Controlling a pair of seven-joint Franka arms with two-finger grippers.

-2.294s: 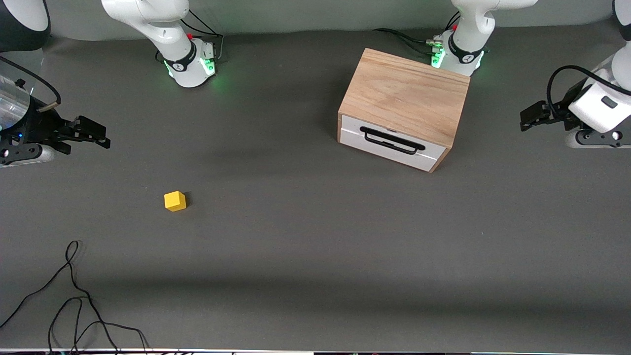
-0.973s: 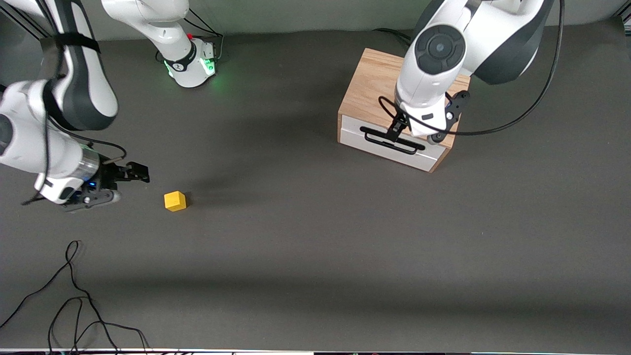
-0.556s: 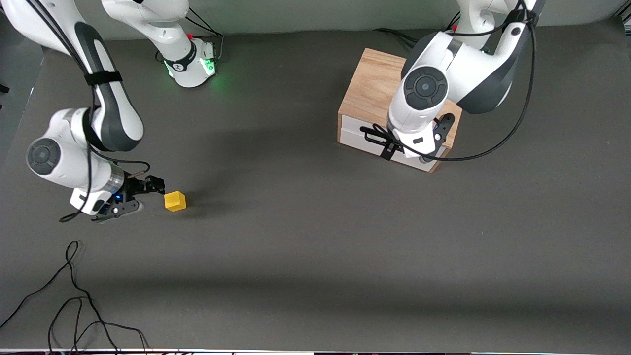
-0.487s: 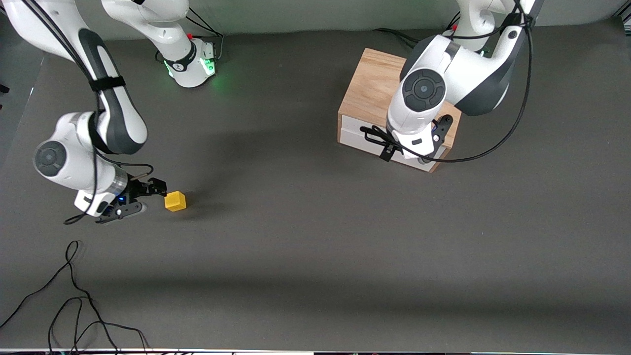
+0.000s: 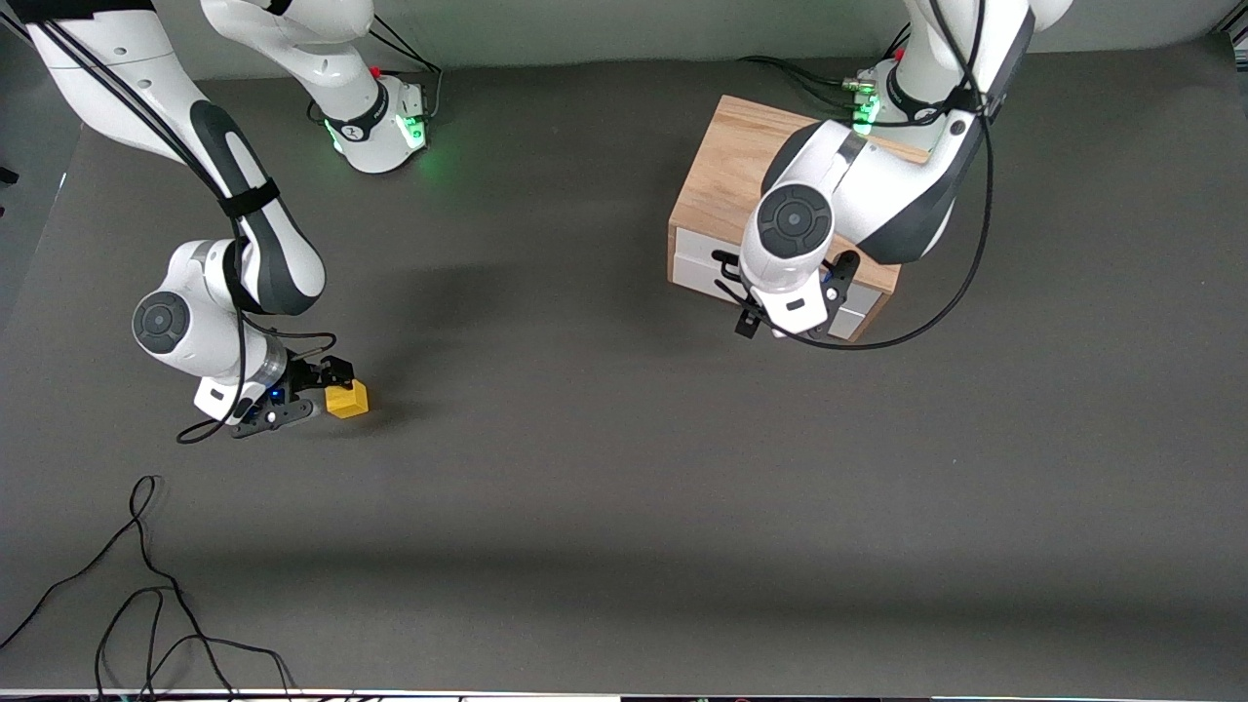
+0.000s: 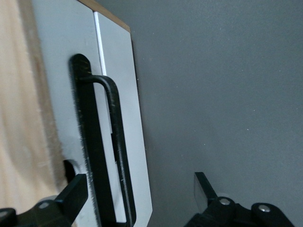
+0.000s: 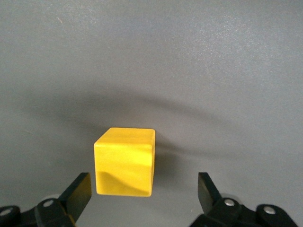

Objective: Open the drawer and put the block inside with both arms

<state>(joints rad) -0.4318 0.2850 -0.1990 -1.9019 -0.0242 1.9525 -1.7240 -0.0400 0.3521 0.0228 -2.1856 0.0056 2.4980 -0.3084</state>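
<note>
The yellow block [image 5: 348, 399] lies on the dark table toward the right arm's end. My right gripper [image 5: 324, 392] is low beside it, open. In the right wrist view the block [image 7: 125, 161] sits just ahead of the open gripper [image 7: 143, 190], closer to one finger [image 7: 79, 190], untouched. The wooden box [image 5: 726, 171] stands near the left arm's base, its white drawer [image 5: 694, 255] shut. My left gripper [image 5: 758, 318] hangs at the drawer front. In the left wrist view it [image 6: 140, 193] is open, with the black handle [image 6: 115, 137] between its fingers, ungripped.
Loose black cables [image 5: 146, 585] lie on the table near the front camera at the right arm's end. The two arm bases [image 5: 375, 127] with green lights stand along the table's back edge.
Both arms have swung in from the table's ends. The right gripper has come down beside the block. The left gripper has dropped over the drawer handle. Block and drawer have not moved.
</note>
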